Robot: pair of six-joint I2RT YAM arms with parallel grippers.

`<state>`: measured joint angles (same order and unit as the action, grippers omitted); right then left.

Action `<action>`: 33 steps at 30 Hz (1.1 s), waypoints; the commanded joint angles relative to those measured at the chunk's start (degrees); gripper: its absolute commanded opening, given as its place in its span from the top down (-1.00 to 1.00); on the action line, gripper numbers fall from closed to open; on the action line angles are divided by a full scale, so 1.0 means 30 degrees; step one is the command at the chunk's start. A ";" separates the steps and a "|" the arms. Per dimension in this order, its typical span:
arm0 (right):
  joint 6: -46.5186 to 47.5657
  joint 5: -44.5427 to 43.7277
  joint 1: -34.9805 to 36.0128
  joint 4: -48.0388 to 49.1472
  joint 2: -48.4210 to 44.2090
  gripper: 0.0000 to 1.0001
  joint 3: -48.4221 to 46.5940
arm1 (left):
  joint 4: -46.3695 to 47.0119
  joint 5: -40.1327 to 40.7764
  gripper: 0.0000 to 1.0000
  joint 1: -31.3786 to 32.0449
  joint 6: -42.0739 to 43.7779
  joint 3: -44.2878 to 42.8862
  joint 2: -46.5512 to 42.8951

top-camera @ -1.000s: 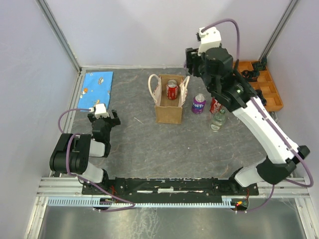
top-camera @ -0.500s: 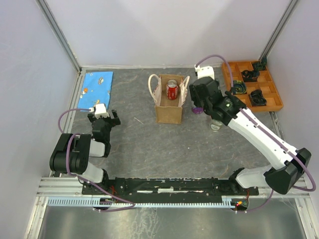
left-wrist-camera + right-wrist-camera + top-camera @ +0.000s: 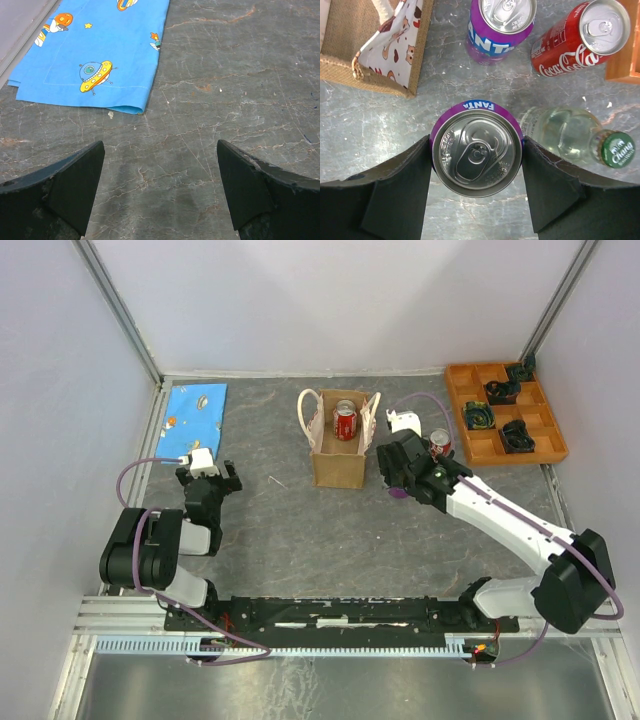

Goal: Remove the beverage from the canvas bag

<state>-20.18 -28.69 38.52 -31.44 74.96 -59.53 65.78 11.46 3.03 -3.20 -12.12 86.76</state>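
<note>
Grey bench (image 3: pixel 300 540) clutter is your hazard: your right gripper (image 3: pixel 476 150) pinches a purple Fanta can (image 3: pixel 477 155) outside the canvas bag (image 3: pixel 338 468) while the red can (image 3: pixel 345 423) sits inside and the left gripper (image 3: pixel 160 190) hangs spread, so you may lift the wrong drink or nudge the glass bottle (image 3: pixel 565 135).

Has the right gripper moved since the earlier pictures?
Yes. In the top view the right gripper has come toward the near edge, from beyond the bag's far right corner to beside its near right corner, gripping a can.
</note>
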 commanded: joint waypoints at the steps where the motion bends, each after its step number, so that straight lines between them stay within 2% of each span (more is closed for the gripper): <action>1: -0.0898 -0.0053 -0.0453 0.4192 0.0078 1.00 0.0195 | 0.0783 0.0046 -0.99 0.0046 0.0774 -0.0355 0.0119; 6: -0.1341 0.0375 -0.1378 0.5280 0.1146 1.00 0.0598 | 0.0781 0.0033 -0.99 0.0046 0.0775 -0.0355 0.0138; 21: -0.2308 0.0480 -0.2225 0.4025 0.2863 0.98 0.0535 | 0.0791 0.0047 -0.99 0.0046 0.0774 -0.0355 0.0131; 26: -0.2650 0.0407 -0.2230 0.3412 0.3203 0.74 0.0705 | 0.0796 0.0069 -0.99 0.0046 0.0775 -0.0355 0.0139; 28: -0.2827 0.0411 -0.2215 0.3208 0.3384 0.57 0.0733 | 0.0794 0.0050 -0.99 0.0046 0.0774 -0.0355 0.0115; 30: -0.2972 0.0455 -0.2225 0.3142 0.3471 0.33 0.0772 | 0.0790 0.0050 -0.99 0.0047 0.0775 -0.0355 0.0129; 31: -0.3085 0.0460 -0.2213 0.3140 0.3505 -0.13 0.0854 | 0.0784 0.0063 -0.99 0.0031 0.0775 -0.0354 0.0113; 33: -0.3043 0.0426 -0.2217 0.3130 0.3554 -0.38 0.0814 | 0.0780 0.0046 -0.99 0.0033 0.0774 -0.0355 0.0132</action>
<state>-28.10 -25.89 32.12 -23.59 85.71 -56.75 65.78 11.46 3.03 -3.20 -12.12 86.76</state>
